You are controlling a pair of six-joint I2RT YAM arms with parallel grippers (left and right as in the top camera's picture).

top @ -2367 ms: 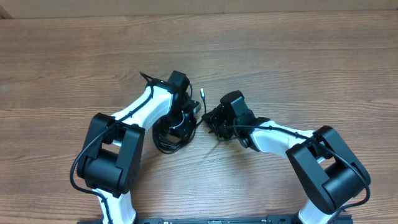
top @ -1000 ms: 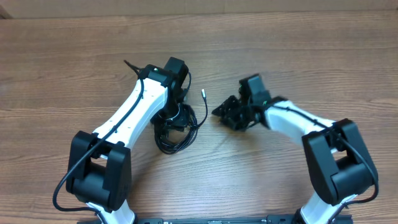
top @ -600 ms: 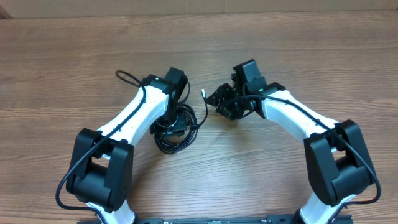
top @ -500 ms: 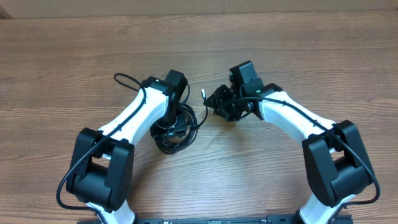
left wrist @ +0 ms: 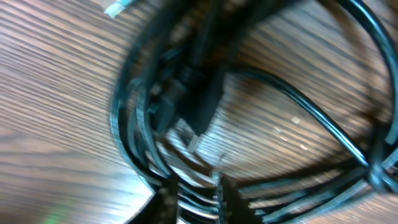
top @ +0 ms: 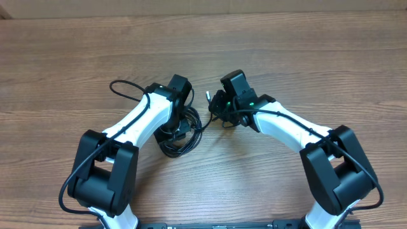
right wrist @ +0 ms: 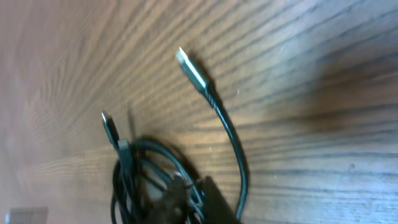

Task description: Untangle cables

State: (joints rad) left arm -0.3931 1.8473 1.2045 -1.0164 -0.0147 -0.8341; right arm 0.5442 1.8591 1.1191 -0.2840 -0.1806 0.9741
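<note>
The cables lie as a tangled black coil in the middle of the table, and one bluish-silver tip sticks out toward the far side. My left gripper is down on the coil. In the blurred left wrist view, several strands cross between its narrow-set fingers. My right gripper sits at the coil's right edge. In the right wrist view it is nearly shut above the bundle. The silver plug and a small dark plug lie loose beyond it.
The wooden table stretches bare to the far edge. A thicker black wire of the left arm loops out at the left. Both white arms angle inward from the near edge.
My right gripper has shifted slightly toward the far side and nearly shut. My left gripper has opened slightly at the coil, and its arm shifted slightly left.
</note>
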